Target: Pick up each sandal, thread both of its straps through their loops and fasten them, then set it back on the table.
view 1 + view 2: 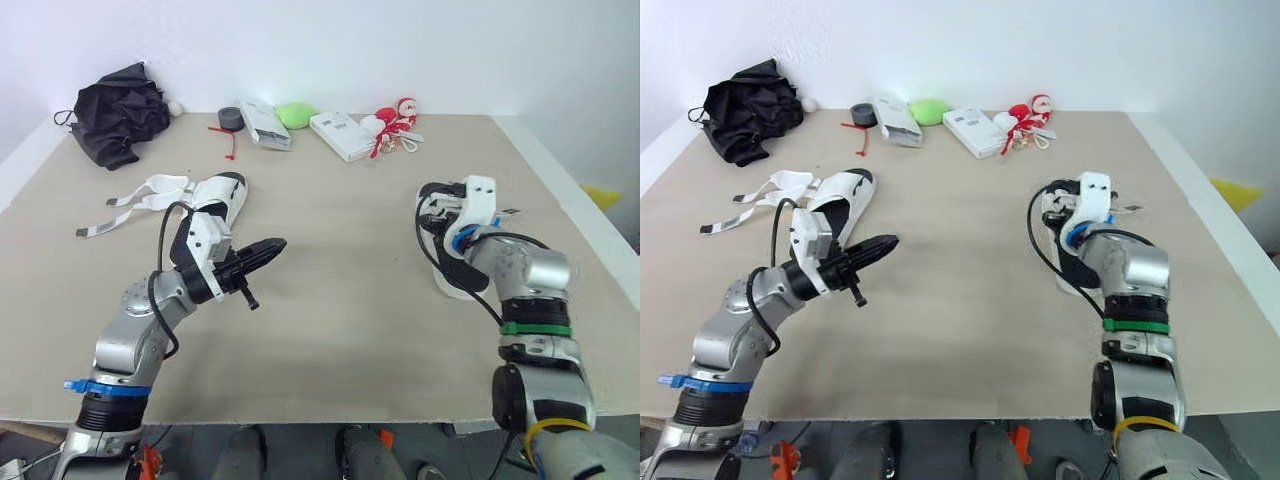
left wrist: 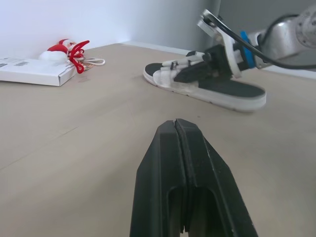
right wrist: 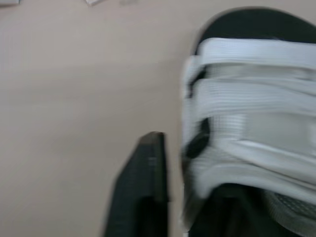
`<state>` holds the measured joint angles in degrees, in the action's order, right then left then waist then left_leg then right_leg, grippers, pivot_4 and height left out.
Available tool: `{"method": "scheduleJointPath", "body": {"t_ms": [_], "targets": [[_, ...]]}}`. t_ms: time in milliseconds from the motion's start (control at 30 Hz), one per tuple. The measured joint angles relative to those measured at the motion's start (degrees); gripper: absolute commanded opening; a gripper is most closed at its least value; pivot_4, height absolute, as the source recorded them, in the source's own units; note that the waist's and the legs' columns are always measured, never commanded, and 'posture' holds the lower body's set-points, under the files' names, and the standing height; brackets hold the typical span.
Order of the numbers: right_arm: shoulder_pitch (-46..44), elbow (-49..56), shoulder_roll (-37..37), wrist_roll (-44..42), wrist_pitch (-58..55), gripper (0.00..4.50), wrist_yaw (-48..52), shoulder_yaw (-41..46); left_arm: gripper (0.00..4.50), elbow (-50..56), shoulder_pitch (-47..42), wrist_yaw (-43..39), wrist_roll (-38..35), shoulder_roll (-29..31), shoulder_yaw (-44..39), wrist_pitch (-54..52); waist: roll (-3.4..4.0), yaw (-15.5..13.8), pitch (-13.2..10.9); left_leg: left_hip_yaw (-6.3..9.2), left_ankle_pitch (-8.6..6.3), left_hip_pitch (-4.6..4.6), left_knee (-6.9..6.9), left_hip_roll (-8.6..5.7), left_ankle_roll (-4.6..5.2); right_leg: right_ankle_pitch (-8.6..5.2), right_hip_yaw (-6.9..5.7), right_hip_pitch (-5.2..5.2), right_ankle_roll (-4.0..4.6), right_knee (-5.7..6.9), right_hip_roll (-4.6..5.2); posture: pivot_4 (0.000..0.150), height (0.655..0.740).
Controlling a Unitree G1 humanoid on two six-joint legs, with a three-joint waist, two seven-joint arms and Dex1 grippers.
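One white sandal with a black footbed lies at the left of the table, its two straps loose and spread out to its left. My left gripper hovers to the right of it, shut and holding nothing. The second sandal lies flat on the right side, and its straps cross over the footbed. My right gripper is at this sandal's far end and open. One finger stands just beside the straps' edge; the other is hidden by the sandal.
Along the table's back edge lie a black cloth bundle, a tape roll, two white boxes, a green object and a red-and-white ornament. Bare tabletop lies between the sandals.
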<state>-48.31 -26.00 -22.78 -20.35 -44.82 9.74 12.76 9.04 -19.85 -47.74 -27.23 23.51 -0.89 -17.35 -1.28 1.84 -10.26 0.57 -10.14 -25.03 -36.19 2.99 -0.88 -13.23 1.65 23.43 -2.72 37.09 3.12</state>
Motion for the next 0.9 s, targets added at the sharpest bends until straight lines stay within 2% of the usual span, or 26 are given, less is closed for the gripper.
{"method": "scheduleJointPath", "body": {"t_ms": [167, 200, 300, 367, 433, 633, 800, 900], "targets": [[0.75, 1.81, -0.52, -0.16, -1.75, 3.41, 0.93, 0.13, 0.00, -0.08, -0.17, 1.19, 0.94, -0.34, 0.37, 0.05, 0.00, -0.29, 0.00, 0.00, 0.01, -0.01, -0.10, -0.01, 0.01, 0.04, 0.04, -0.05, -0.04, 0.00, -0.01, 0.150, 0.7380], [9.77, 15.29, -5.60, -5.02, -8.33, 3.41, 8.65, -0.18, 0.00, 0.00, -0.74, 1.28, -0.41, -2.39, 0.16, 0.14, 0.00, -0.89, 0.00, 0.06, 0.00, -0.13, -0.08, -0.05, 0.02, -0.06, 0.06, -0.04, -0.14, -0.02, -0.01, 0.150, 0.7380], [12.77, 19.75, -7.63, -7.35, -11.55, 3.41, 12.07, -0.09, 0.00, 0.12, -1.22, 1.06, -1.87, -2.82, 0.07, -0.03, 0.00, -0.43, 0.00, -0.05, -0.03, -0.07, -0.08, -0.07, 0.05, -0.05, 0.23, 0.00, -0.13, -0.01, -0.02, 0.150, 0.7380], [19.88, 29.27, -12.73, -11.35, -15.33, 3.41, 17.50, 0.40, 0.00, 0.51, -2.16, -0.19, -4.90, -3.12, -0.94, -0.62, 0.02, -0.60, -0.01, 0.00, -0.04, -0.04, -0.06, -0.05, 0.07, -0.09, 0.22, -0.02, -0.14, 0.01, -0.08, 0.150, 0.7380], [22.09, 32.04, -14.47, -12.55, -16.20, 3.41, 19.51, 0.97, 0.00, 0.33, -2.56, -0.30, -5.89, -2.52, -2.08, -0.89, 0.02, -0.27, -0.01, -0.02, -0.04, 0.02, -0.09, 0.00, 0.08, -0.23, 0.30, -0.02, -0.40, 0.00, -0.17, 0.150, 0.7380], [23.09, 32.43, -14.74, -12.98, -15.46, 3.41, 20.29, 1.56, 0.00, -1.53, -3.55, -0.21, -7.00, -1.49, -3.97, -1.90, 0.01, -0.28, -0.01, -0.01, 0.06, 0.08, -0.15, 0.00, 0.15, -0.08, 0.95, -0.06, -0.41, 0.01, -0.56, 0.150, 0.7380], [31.85, 37.59, -21.15, -15.14, -9.69, 3.41, 30.21, 5.23, 0.00, -1.88, -3.07, 2.73, -6.99, 0.90, -8.05, -3.28, 0.02, -0.62, -0.01, -0.03, 0.03, -0.04, -0.13, -0.06, 0.14, -0.27, 1.44, -0.01, -0.61, 0.00, -0.74, 0.150, 0.7380], [33.25, 43.38, -22.20, -18.74, -6.31, 3.41, 34.97, 9.51, 0.00, -3.57, -2.10, 5.44, -6.58, 1.79, -10.38, -3.86, 0.01, -0.43, -0.01, -0.05, 0.01, 0.04, -0.13, -0.03, 0.12, -0.27, 1.52, -0.03, -0.60, 0.00, -0.82, 0.150, 0.7380]]}}
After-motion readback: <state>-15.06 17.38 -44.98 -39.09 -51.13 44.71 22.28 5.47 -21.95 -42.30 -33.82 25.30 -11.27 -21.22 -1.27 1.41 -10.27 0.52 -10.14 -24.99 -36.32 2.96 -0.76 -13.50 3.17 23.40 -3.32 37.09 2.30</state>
